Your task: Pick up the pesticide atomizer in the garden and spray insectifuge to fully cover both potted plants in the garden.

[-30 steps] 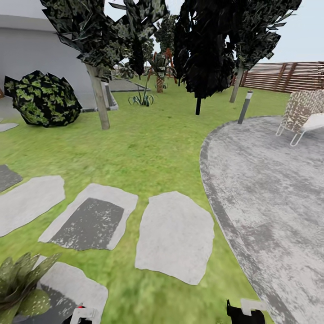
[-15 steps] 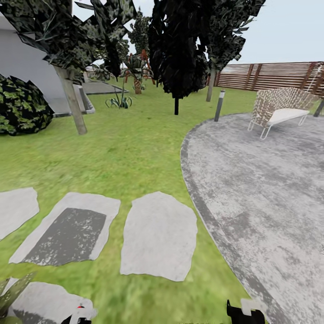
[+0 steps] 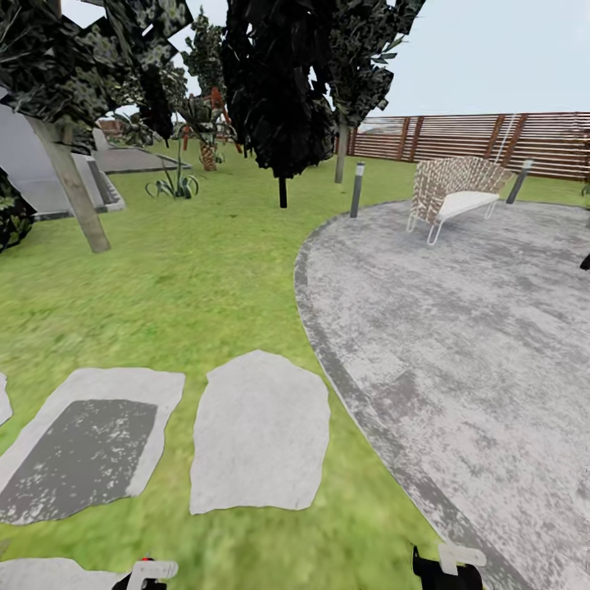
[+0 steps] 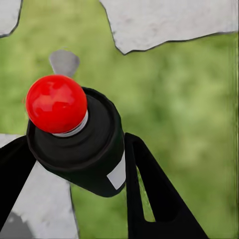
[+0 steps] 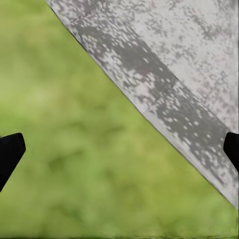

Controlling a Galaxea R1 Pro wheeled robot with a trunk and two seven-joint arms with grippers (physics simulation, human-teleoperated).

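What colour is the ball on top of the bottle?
Bright red, best seen in the left wrist view.

- A green lawn [image 3: 213, 279] is seen, with pale stepping stones [image 3: 258, 430] set in it.
- A grey speckled round patio [image 3: 467, 344] is laid beside the lawn.
- A woven bench [image 3: 453, 195] is placed on the patio.

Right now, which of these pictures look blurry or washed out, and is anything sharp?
Head view: sharp up close, stepping stones and patio crisp, trees dark and blocky. Left wrist view: the atomizer in the left gripper is sharp, lawn behind it soft. Right wrist view: grass blurred, patio edge clearer.
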